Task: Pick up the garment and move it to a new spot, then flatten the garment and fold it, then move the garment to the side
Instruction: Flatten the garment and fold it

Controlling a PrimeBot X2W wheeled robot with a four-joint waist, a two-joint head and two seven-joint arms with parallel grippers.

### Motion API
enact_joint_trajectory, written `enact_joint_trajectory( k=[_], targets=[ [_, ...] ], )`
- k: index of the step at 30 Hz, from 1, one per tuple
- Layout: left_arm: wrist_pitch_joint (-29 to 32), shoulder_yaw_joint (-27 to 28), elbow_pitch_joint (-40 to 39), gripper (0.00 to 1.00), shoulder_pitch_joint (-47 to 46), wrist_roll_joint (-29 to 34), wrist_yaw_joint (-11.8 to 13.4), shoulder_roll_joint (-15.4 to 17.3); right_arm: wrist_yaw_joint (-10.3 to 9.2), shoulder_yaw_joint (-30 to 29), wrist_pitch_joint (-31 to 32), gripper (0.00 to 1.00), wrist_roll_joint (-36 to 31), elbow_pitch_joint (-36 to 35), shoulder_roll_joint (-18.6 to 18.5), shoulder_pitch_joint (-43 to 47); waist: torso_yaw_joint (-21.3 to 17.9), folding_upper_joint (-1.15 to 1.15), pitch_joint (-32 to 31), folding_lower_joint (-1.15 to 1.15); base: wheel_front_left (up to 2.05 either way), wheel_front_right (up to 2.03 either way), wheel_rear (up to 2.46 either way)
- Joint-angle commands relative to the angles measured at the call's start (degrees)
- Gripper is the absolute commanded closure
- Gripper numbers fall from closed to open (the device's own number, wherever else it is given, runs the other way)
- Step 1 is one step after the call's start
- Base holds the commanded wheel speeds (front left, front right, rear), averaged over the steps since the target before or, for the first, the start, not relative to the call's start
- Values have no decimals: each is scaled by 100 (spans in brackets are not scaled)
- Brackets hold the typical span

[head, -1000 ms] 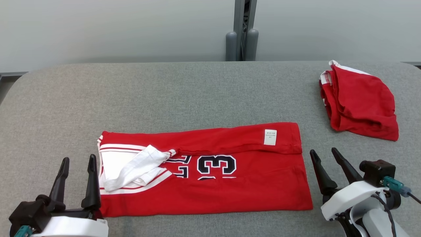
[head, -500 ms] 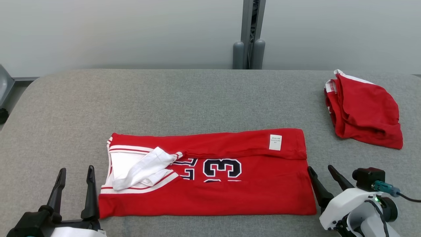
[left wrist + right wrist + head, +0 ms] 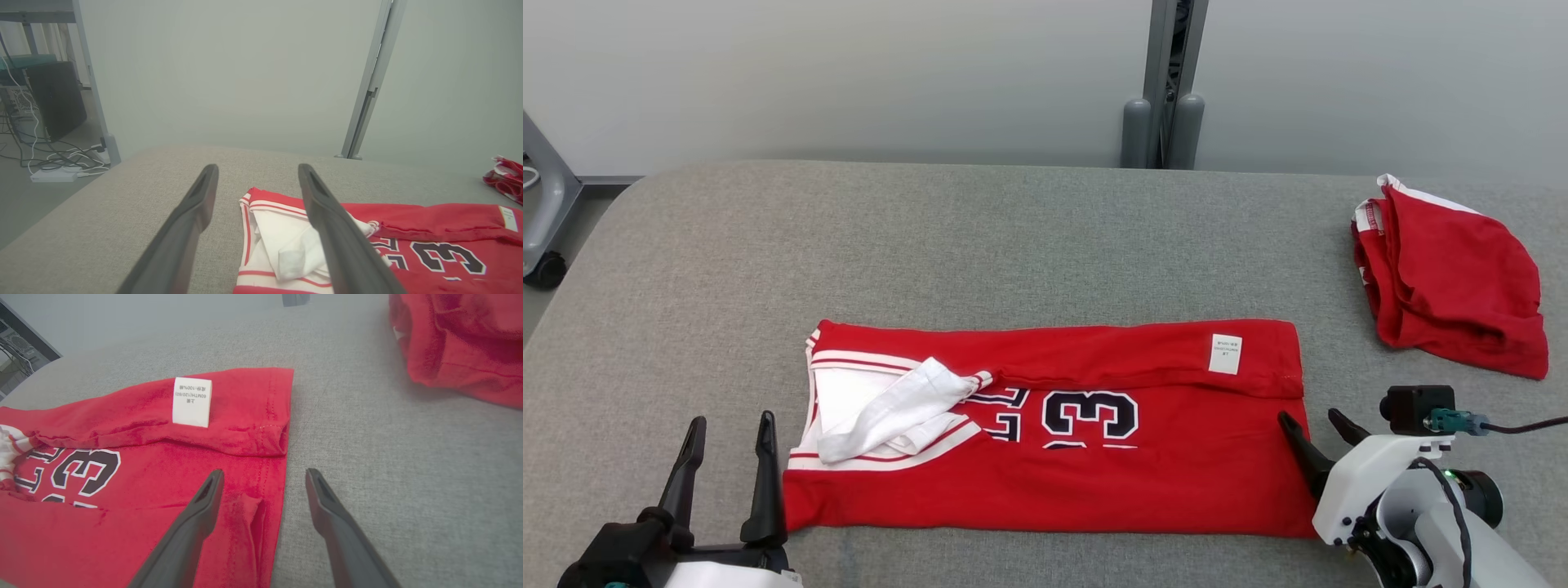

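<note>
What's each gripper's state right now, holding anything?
Left gripper: open, holding nothing, beside the jersey collar end.
Right gripper: open, holding nothing, at the jersey's hem edge.

a bunched red garment with white trim (image 3: 1454,278) lies at the far right of the grey fabric tabletop (image 3: 1013,237). behind, a grey metal post (image 3: 1172,82) stands against a pale wall (image 3: 849,73); a caster (image 3: 545,269) at left.
</note>
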Motion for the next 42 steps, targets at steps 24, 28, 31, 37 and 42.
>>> enact_joint_trajectory(
  k=[24,28,31,37,42],
  targets=[
    [-24,-91,50,0,-151,-214,25,15,0,440,204,100,433,448,-120,-367,121,0,160,0,0,0,0],
    [-24,-107,54,0,-158,-217,29,14,-1,422,87,100,459,468,-295,-361,39,0,148,0,0,0,0],
    [-24,-135,55,0,-179,-222,29,14,-1,399,45,100,487,480,-448,-347,-21,0,137,0,0,0,0],
    [-24,-141,75,0,-159,-222,24,14,-1,476,58,100,696,193,-535,-287,-125,0,107,0,0,0,0],
    [-24,-148,100,0,-158,-194,17,15,0,720,276,100,1197,-532,-608,-240,-176,0,52,0,0,0,0]
  ],
)
